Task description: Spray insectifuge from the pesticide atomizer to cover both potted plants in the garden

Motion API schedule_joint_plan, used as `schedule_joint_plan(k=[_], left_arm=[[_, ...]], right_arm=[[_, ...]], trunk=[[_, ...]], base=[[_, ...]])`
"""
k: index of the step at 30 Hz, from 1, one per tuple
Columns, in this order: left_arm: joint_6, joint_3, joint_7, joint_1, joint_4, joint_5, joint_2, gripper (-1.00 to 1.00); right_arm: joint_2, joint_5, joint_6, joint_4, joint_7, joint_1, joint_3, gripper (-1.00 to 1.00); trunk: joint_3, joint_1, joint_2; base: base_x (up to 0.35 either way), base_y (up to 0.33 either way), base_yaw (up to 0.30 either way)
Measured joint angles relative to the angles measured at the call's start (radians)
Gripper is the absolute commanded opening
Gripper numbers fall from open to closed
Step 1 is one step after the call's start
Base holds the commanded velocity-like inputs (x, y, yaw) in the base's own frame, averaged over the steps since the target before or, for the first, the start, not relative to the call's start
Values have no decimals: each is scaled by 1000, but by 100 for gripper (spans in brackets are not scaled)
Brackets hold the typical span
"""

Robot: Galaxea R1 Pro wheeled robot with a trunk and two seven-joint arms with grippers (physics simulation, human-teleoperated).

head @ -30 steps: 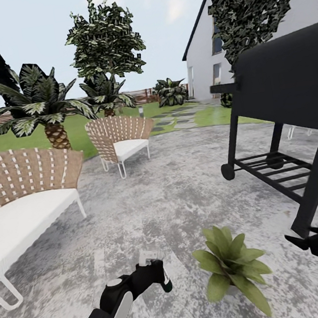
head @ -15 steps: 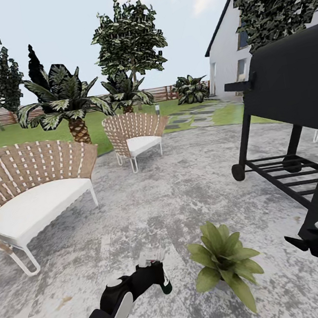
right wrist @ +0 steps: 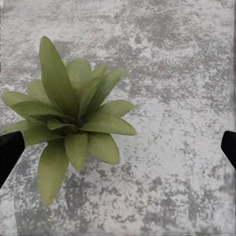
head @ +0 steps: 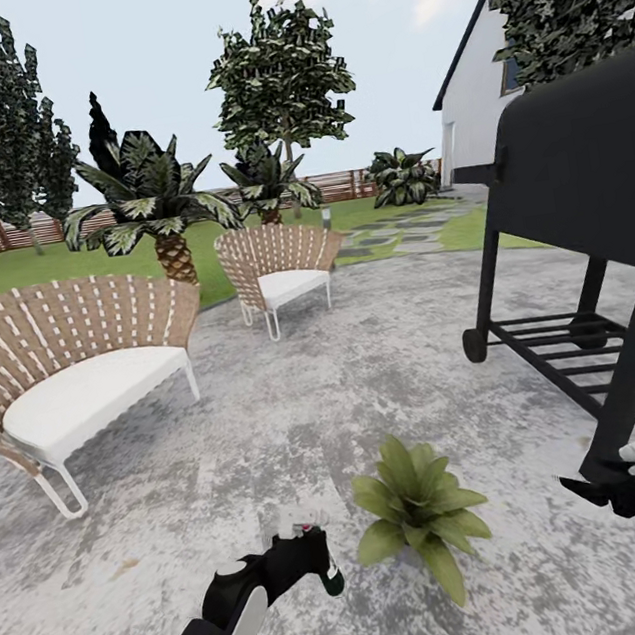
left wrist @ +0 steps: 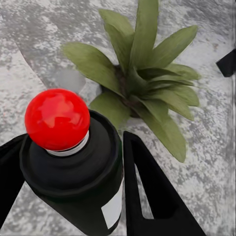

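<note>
My left gripper (head: 302,554) is shut on the pesticide atomizer (head: 305,533), low over the paved circle of the garden. In the left wrist view the atomizer (left wrist: 73,182) is a dark bottle with a pale label and a red ball at its top, held between my two black fingers (left wrist: 147,196). One potted plant (head: 416,516), a rosette of pointed green leaves, stands on the paving just right of the atomizer; it is also in the left wrist view (left wrist: 142,78) and the right wrist view (right wrist: 73,118). My right gripper (head: 589,491) hovers open to the plant's right, its fingertips (right wrist: 10,152) wide apart.
A black barbecue cart (head: 586,219) stands close at the right. Two wicker chairs with white cushions sit at the left (head: 71,362) and further back (head: 280,262). Palms (head: 154,194), lawn, a wooden fence (head: 23,233) and a white house (head: 477,123) lie beyond.
The whole view has swung, so chairs, palms and grill have shifted in the picture: the camera moved. The potted plant now lies closer to the atomizer. Both arms keep their pose.
</note>
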Motion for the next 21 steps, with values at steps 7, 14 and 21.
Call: schedule_joint_plan(k=[7, 14, 21], left_arm=[[-9, -15, -275, -10, 141, -128, 4, -100], [-227, -17, -570, -54, 335, -326, -23, -100], [-356, -19, -684, -55, 349, -328, -14, -100]], right_arm=[[65, -5, 83, -2, 129, -6, 207, 100], [103, -2, -23, -2, 165, -5, 318, 100], [103, 10, 47, -2, 293, -9, 467, 100]], trunk=[[0, 0, 0], [0, 0, 0], [0, 0, 0]], base=[[-158, -319, 0], [130, -222, 0], [73, -3, 0]])
